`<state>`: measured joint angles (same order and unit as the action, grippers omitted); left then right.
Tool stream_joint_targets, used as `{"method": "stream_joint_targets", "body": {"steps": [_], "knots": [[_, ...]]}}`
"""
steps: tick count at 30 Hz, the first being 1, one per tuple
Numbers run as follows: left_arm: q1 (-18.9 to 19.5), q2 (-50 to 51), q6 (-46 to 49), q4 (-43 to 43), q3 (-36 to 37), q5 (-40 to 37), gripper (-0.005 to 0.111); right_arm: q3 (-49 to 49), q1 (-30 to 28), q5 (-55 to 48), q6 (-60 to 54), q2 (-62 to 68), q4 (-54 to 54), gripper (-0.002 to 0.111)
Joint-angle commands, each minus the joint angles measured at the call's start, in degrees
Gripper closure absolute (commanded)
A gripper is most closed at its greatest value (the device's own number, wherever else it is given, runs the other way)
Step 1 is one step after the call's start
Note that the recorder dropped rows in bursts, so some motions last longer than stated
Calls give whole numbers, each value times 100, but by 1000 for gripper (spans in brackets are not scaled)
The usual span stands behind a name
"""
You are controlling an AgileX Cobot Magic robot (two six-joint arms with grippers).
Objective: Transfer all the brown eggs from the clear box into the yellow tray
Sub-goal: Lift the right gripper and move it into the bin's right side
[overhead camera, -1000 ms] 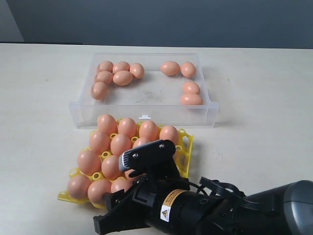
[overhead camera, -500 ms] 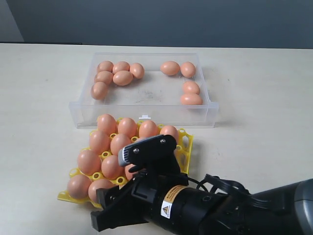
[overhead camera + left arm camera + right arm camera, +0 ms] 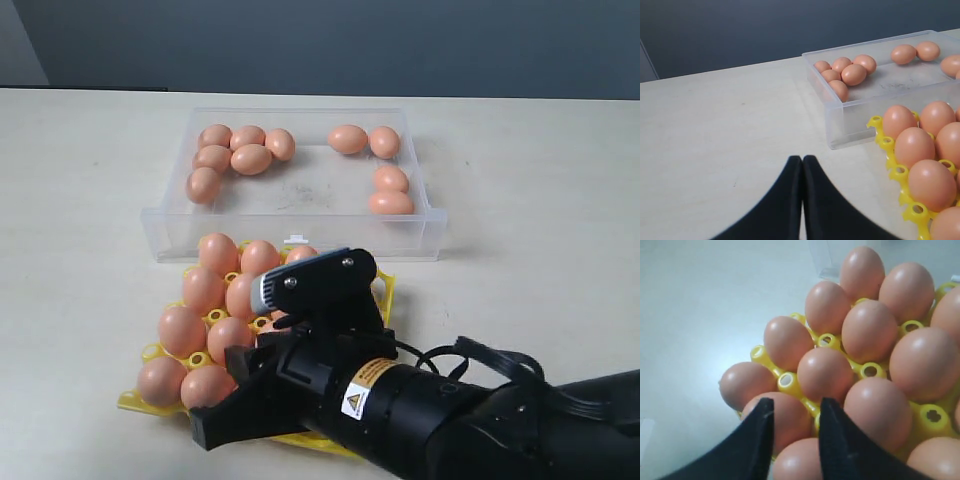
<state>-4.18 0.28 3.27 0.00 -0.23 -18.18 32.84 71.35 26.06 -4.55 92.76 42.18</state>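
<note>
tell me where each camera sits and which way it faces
Exterior view: off the arms, looking across the table, yellow tray near, clear box behind; the right arm fills the foreground.
Left wrist view: low over the table, facing the box's corner; the shut left claw shows.
Right wrist view: close above brown eggs in the tray; the right claw's tips stand apart.
Shared: all three show the tray's eggs.

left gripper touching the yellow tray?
Apart. The left wrist view shows the shut left gripper with a stretch of bare table between its fingertips and the yellow tray.
</note>
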Motion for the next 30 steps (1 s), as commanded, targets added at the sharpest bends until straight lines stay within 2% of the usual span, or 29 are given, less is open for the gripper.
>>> {"method": "stream_joint_targets", "body": {"steps": [1, 3, 4, 10, 13, 15, 18, 20, 23, 28, 30], "knots": [[-44, -28, -3, 0, 23, 49, 106, 49, -104, 791, -772, -169, 536, 106], [-44, -28, -3, 0, 23, 49, 106, 189, -376, 1293, -1137, -169, 1234, 108], [-44, -28, -3, 0, 23, 49, 106, 316, -609, 1223, -1517, -169, 1513, 108], [-44, -28, -3, 0, 23, 49, 106, 1722, -2365, -1548, -3637, 74, 1337, 108], [-44, -28, -3, 0, 23, 49, 106, 2502, -3113, -2207, -4275, 376, 1325, 98], [-44, -28, -3, 0, 23, 49, 106, 3094, -3622, -2811, -4629, 652, 1252, 84], [-44, -28, -3, 0, 23, 49, 106, 3913, -4269, -3575, -4629, 1136, 1000, 60], [-44, -28, -3, 0, 23, 49, 106, 4344, -4584, -4090, -4393, 1490, 911, 53], [-44, -28, -3, 0, 23, 49, 106, 4867, -4902, -4868, -3881, 2051, 348, 55], [-44, -28, -3, 0, 23, 49, 106, 5561, -4966, -5406, -2370, 2785, -1909, 55], [-44, -28, -3, 0, 23, 49, 106, 5806, -4966, -5596, -1771, 2999, -2494, 55]]}}
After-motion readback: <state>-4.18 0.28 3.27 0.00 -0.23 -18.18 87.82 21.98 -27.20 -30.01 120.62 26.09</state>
